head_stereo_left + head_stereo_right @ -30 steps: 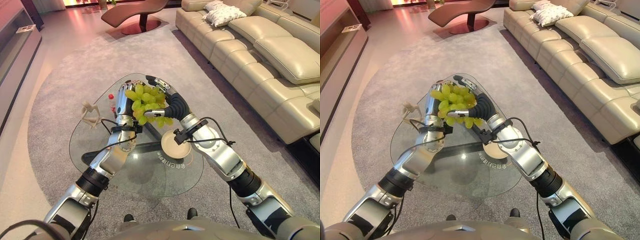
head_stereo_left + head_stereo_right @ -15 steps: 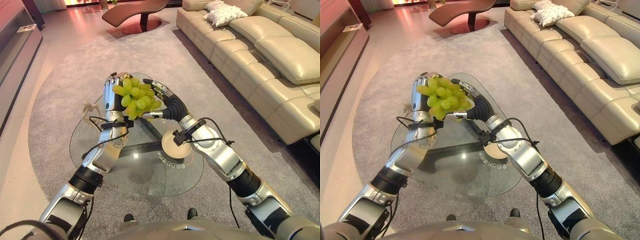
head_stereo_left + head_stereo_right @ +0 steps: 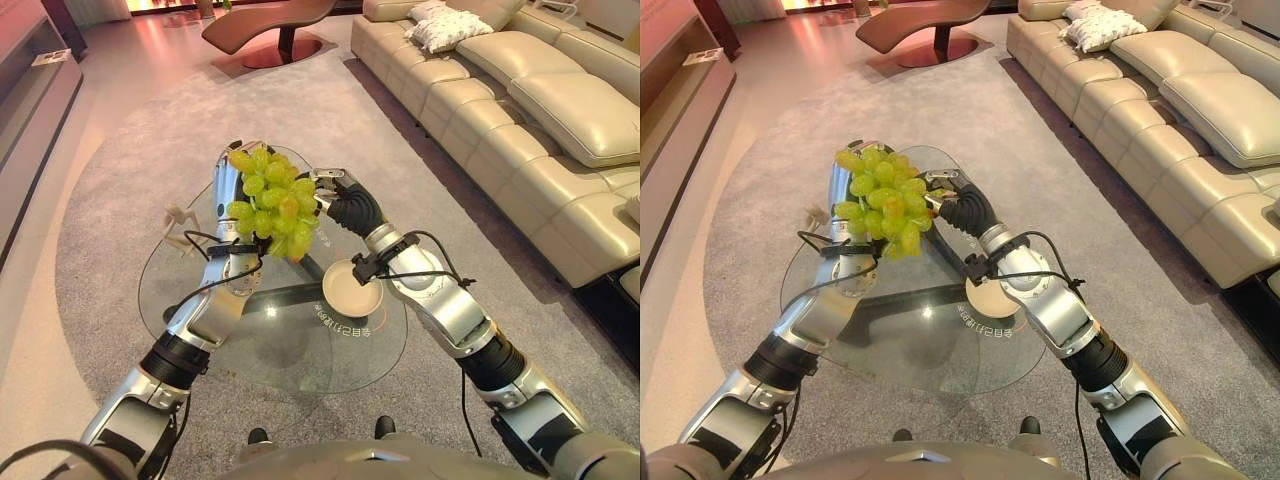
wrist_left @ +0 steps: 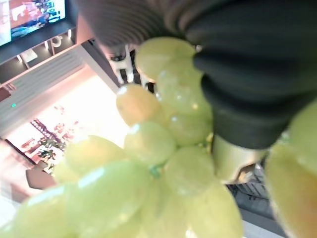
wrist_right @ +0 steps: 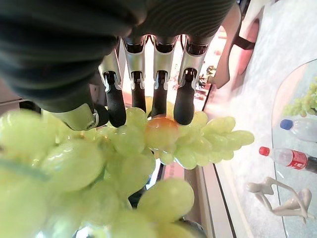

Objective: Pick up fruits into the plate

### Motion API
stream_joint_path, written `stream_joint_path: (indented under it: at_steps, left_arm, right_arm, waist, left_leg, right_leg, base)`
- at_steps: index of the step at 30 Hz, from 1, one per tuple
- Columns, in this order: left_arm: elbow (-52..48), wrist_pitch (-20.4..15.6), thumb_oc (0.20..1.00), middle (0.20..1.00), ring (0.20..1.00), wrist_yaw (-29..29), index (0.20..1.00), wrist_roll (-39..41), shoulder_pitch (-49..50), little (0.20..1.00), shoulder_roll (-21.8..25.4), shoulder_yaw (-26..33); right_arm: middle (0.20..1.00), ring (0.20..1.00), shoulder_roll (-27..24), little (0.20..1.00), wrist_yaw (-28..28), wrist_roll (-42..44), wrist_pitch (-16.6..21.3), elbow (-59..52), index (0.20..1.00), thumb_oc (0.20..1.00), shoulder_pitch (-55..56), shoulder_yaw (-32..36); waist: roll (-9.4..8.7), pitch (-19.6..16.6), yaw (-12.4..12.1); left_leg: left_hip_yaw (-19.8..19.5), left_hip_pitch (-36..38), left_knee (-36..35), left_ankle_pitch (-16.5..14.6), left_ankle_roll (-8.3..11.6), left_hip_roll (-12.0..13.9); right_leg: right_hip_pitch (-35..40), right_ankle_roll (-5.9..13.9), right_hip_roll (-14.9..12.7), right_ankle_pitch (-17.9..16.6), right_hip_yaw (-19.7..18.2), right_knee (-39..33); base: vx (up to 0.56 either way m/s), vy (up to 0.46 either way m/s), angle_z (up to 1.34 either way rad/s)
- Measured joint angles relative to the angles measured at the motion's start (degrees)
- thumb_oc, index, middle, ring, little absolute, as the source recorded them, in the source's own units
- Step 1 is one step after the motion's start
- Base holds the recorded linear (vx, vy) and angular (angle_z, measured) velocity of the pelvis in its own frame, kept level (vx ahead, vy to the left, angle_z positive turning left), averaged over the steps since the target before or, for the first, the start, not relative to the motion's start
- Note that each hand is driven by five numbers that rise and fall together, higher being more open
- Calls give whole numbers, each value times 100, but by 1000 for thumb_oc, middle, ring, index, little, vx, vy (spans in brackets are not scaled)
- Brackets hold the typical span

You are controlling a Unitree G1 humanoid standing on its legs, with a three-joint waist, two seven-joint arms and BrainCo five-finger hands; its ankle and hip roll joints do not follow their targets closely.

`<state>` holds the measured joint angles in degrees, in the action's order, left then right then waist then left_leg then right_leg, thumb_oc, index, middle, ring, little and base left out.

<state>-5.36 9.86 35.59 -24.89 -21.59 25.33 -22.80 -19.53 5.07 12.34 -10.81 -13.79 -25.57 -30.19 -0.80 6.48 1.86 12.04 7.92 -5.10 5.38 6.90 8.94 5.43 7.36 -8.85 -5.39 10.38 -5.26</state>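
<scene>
A big bunch of green grapes (image 3: 268, 205) hangs in the air over the far part of the glass table (image 3: 290, 350). My left hand (image 3: 224, 185) stands upright behind the bunch, fingers straight against its left side. On the other side my right hand (image 3: 345, 205) has its fingers (image 5: 148, 99) and thumb curled onto the grapes (image 5: 124, 163). The small beige plate (image 3: 352, 290) lies empty on the table, below and to the right of the bunch.
A pale figurine (image 3: 178, 228) stands on the table's left edge. Two bottles (image 5: 285, 157) stand on the glass near it. A beige sofa (image 3: 520, 110) runs along the right, and a brown lounge chair (image 3: 270, 25) stands far back on the carpet.
My left hand has carried the raised grape bunch a little left and up. My right forearm still hides an edge of the plate.
</scene>
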Motion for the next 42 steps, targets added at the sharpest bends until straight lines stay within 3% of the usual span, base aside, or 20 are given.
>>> stream_joint_path:
  at_steps: [18, 19, 29, 42]
  left_arm:
    - [-35, 33, 200, 200, 200, -1, 200, -4, 0, 200, 0, 8]
    - [-35, 33, 200, 200, 200, -1, 200, -4, 0, 200, 0, 8]
    - [-35, 44, 200, 200, 200, 1, 200, -57, -80, 200, 23, 129]
    - [-31, 128, 200, 200, 200, 8, 200, -329, -93, 200, 61, 140]
  right_arm:
    - [200, 200, 45, 200, -1, 163, -15, 0, 200, 200, 0, -9]
    - [1000, 1000, 44, 1000, -1, 230, -16, 0, 1000, 1000, 0, -9]
    - [1000, 1000, 47, 1000, -42, 817, -76, -2, 1000, 1000, 0, -75]
    - [1000, 1000, 49, 1000, -104, 959, -183, -2, 1000, 1000, 1, -135]
  waist:
    - [4, -2, -8]
    - [4, -3, -8]
    - [4, -4, -14]
    - [1, -29, -7]
  left_leg:
    - [12, 21, 0, 0, 0, 0]
    - [13, 22, 0, 0, 0, 0]
    - [15, 29, 0, 1, 1, 0]
    - [35, 52, 0, 0, 1, 0]
  right_leg:
    - [14, -1, 0, -1, -8, 0]
    - [14, -1, 0, -1, -9, 0]
    - [19, -1, -1, -1, -8, 1]
    - [29, -1, 0, -1, -15, 1]
  base:
    - [0, 0, 0]
    - [0, 0, 0]
    - [0, 0, 0]
    - [0, 0, 0]
